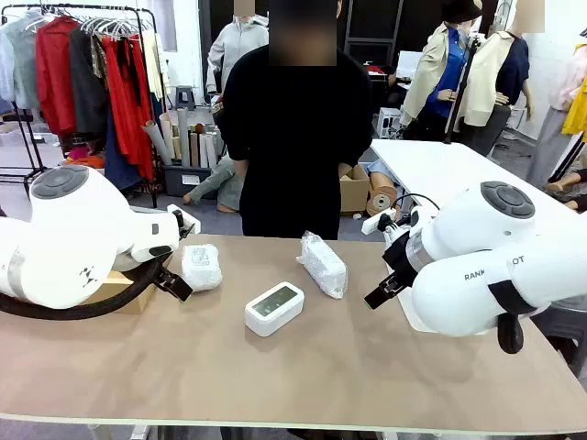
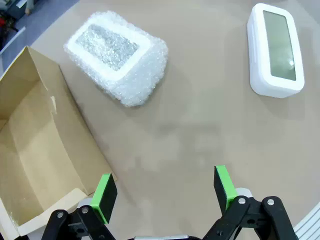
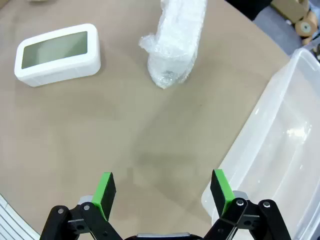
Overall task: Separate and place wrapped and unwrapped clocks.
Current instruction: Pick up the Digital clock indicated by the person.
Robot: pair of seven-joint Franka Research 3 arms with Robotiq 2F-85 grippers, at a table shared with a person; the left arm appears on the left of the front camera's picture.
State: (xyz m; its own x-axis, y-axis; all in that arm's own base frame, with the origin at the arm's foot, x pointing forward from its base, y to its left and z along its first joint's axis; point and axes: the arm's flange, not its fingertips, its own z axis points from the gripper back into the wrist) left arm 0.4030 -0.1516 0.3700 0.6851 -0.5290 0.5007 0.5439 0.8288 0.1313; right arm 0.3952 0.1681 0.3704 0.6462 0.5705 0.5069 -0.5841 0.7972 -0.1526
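Front view: the bare digital clock lies mid-desk. One bubble-wrapped clock sits toward the left edge beside the cardboard box. The other wrapped clock lies nearer the far edge, before the person.

Left wrist view: the wrap looks slippery and squashy, so a shallow pinch could let the bubble-wrapped clock slide out. The left hand hangs fully spread over bare desk, holding nothing.

Right wrist view: a grab might catch only the other wrapped clock's loose end, perhaps, and a reach could clip the clear plastic tub. The right hand is spread wide, empty.
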